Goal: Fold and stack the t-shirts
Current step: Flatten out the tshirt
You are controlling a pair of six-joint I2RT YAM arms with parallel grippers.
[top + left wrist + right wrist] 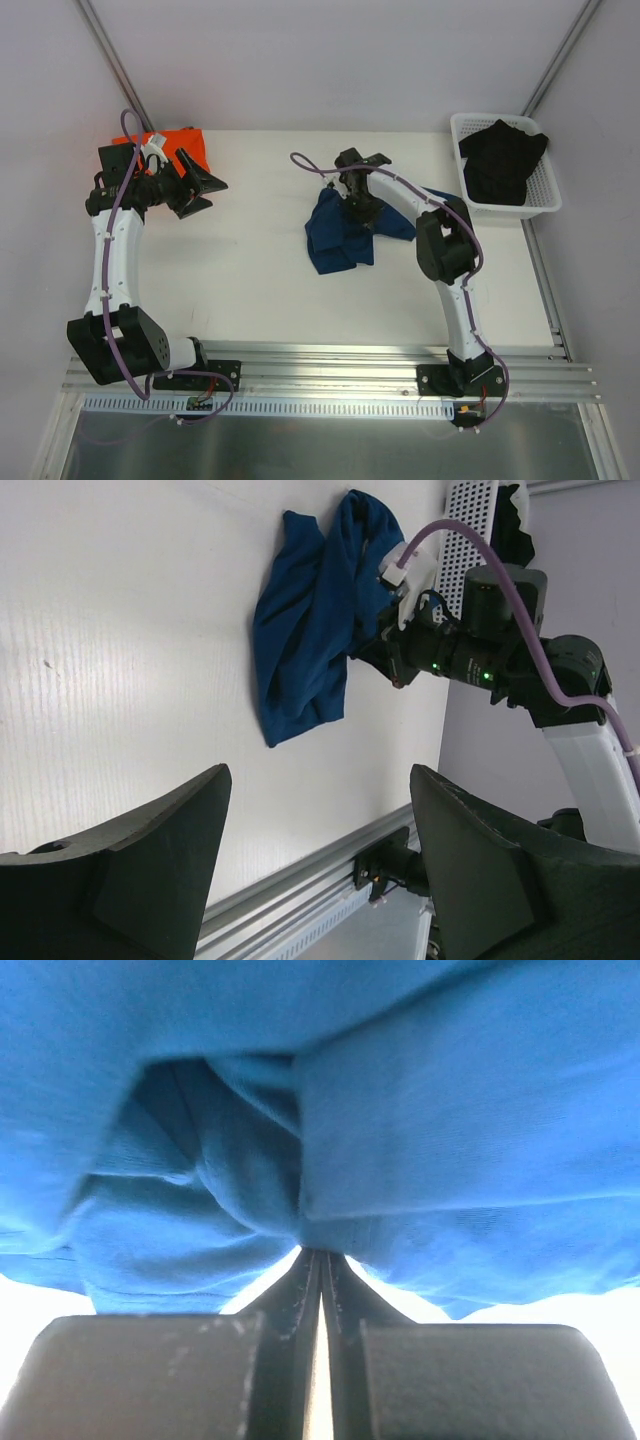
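Pinching a fold of the navy t-shirt (400, 1110), your right gripper (312, 1255) has its jaws pressed together, with cloth bunched at the tips. The shirt lies crumpled in the middle of the table (250, 270), trailing from the gripper toward the near left, its long axis roughly left to right. The right arm reaches in from the near right, elbow bent, wrist pitched down. Your left gripper (195, 185) hangs open well to the left, beside the orange t-shirt (180, 140) at the far-left corner.

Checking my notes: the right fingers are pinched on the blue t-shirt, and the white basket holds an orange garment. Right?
Not quite: the top view shows the garment in the white basket is black. The right fingers are pinched on the blue t-shirt.
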